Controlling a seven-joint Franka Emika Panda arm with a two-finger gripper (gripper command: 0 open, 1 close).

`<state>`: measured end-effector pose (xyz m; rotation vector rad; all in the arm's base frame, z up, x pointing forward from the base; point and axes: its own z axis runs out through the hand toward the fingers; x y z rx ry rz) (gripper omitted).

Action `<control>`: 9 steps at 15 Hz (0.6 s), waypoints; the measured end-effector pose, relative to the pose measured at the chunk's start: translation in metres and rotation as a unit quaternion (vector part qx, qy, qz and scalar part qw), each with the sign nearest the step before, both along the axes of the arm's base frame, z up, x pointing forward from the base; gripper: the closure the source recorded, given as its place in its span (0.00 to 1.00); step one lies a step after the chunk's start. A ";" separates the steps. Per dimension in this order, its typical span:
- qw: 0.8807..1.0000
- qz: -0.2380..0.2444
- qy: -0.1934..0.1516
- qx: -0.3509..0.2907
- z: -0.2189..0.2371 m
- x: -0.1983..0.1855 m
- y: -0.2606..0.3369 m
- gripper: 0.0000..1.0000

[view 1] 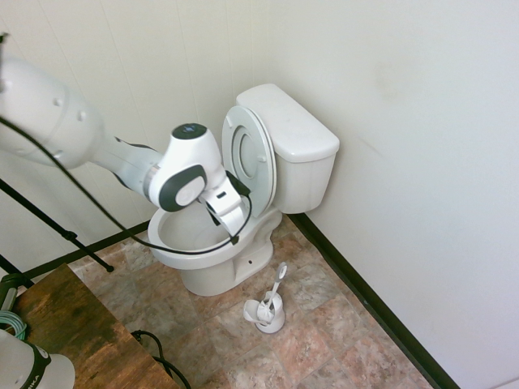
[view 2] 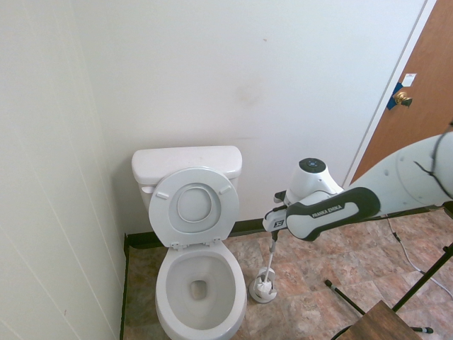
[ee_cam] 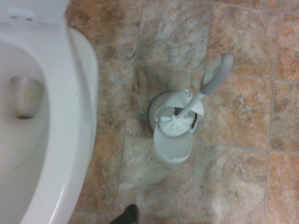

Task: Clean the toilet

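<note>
Two words, FRANKA EMIKA, mark the arm (view 2: 333, 210) beside the toilet (view 2: 198, 283).

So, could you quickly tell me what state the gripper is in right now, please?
Gripper: open, holding nothing, pointing down above the brush standing in its holder.

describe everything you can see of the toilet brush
The toilet brush is slim and white, with a round bristle head and a grey loop-ended handle. It sits head down in its small white holder on the tiled floor beside the toilet, handle leaning away from the bowl. Only the holder touches it.
</note>
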<state>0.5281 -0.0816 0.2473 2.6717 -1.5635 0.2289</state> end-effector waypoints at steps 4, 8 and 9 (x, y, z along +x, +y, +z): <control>1.000 -0.024 -0.010 0.016 -0.075 0.077 -0.038 0.00; 0.999 -0.025 -0.013 0.015 -0.082 0.087 -0.054 0.00; 0.999 -0.028 -0.011 0.014 -0.088 0.090 -0.061 0.00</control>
